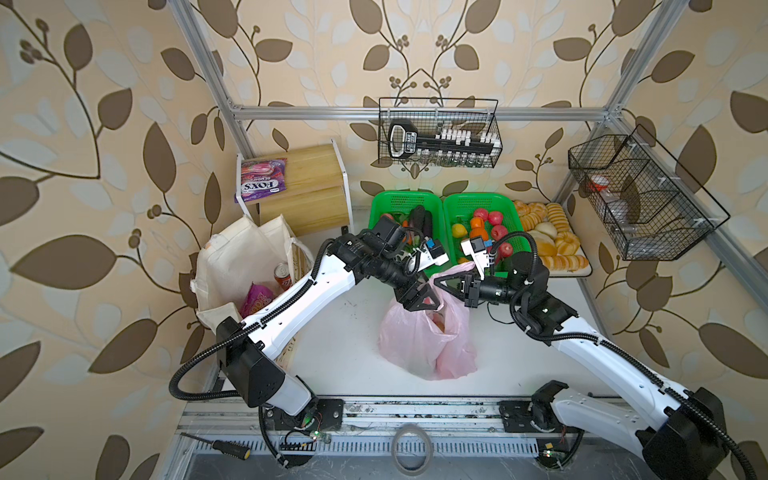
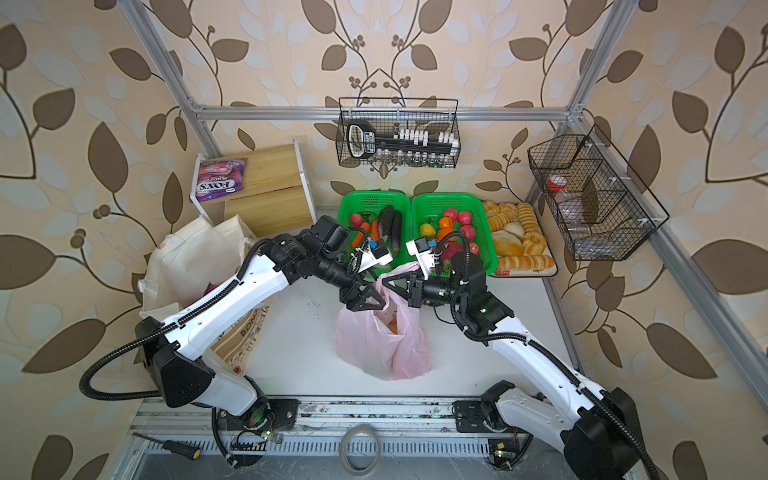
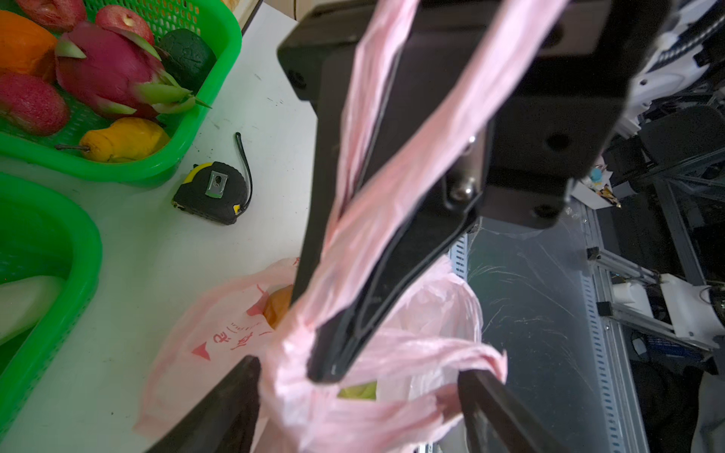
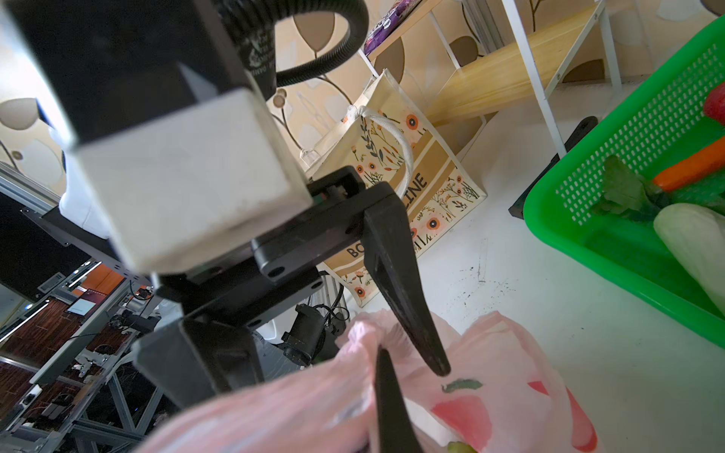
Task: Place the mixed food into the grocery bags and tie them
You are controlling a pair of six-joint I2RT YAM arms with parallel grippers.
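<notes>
Two matching arms. Left arm (image 1: 291, 286): glossy white shell links, matte black joint housings, dotted rows of small dark screw holes along the shell seams. Right arm (image 1: 598, 353): same livery. Ribbed black cable conduit (image 1: 516, 234) loops off the joints. Boxy white wrist camera blocks (image 1: 434, 254), a blue tab on each. Left gripper (image 1: 424, 305) and right gripper (image 1: 440, 285): black, tapered triangular fingers. Silver bolt heads (image 3: 461, 192) on the right one. Black screwed base plates (image 1: 328, 411), thin red wires, small green light (image 1: 306, 420).

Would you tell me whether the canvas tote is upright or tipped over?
Upright: the canvas tote stands on its base, mouth open upward, a red can and purple packet showing inside.
</notes>
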